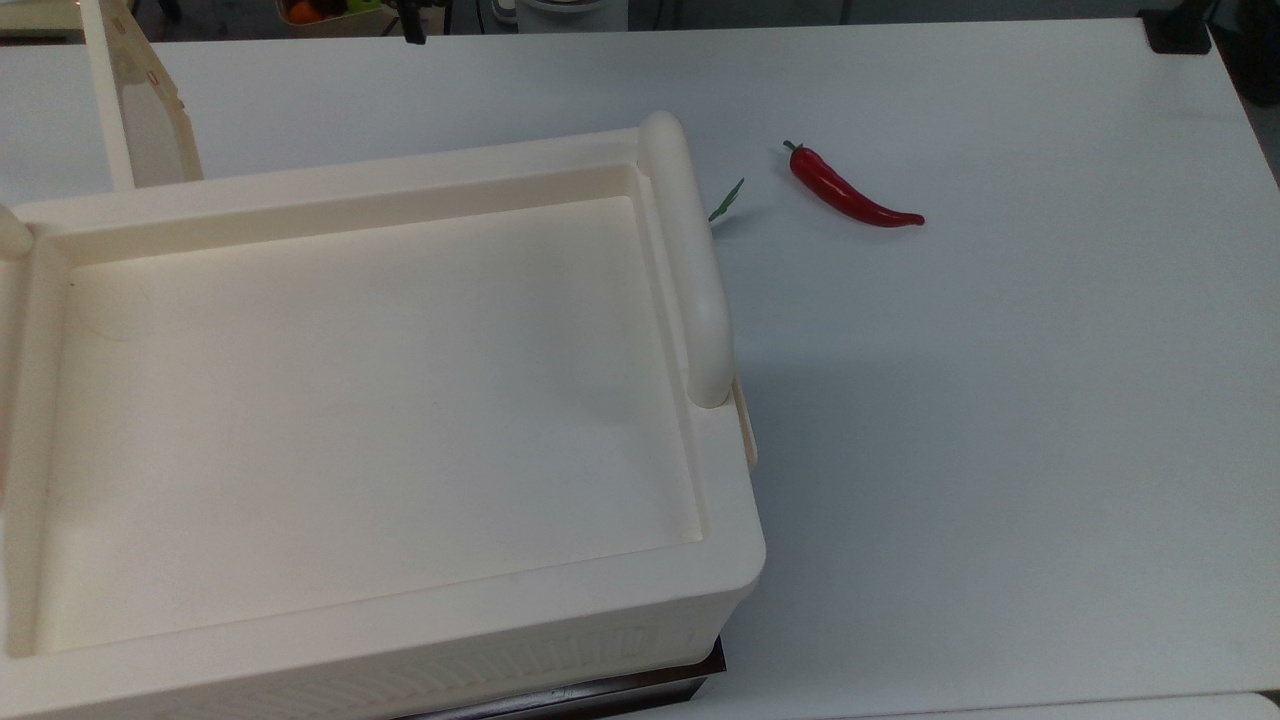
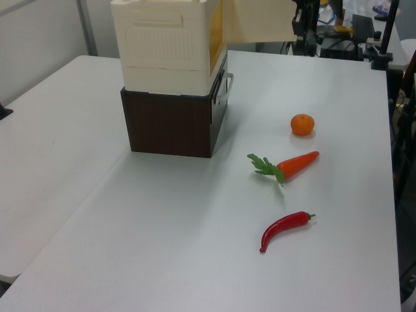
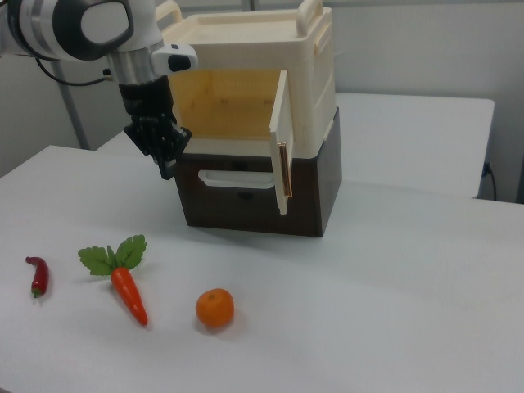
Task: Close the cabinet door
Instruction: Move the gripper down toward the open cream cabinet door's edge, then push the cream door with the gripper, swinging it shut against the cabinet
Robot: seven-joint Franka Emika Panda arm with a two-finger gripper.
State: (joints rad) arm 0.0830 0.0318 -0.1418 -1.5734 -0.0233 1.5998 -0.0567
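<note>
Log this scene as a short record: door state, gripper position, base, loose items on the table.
door: swung open, standing out from the cabinet front, wooden interior showing
gripper: pointing down in front of the cabinet opening, at the right view's left, apart from the door
base: dark brown box under the cabinet
loose items: chili, carrot, orange, spread on the table
task: door not yet closed
</note>
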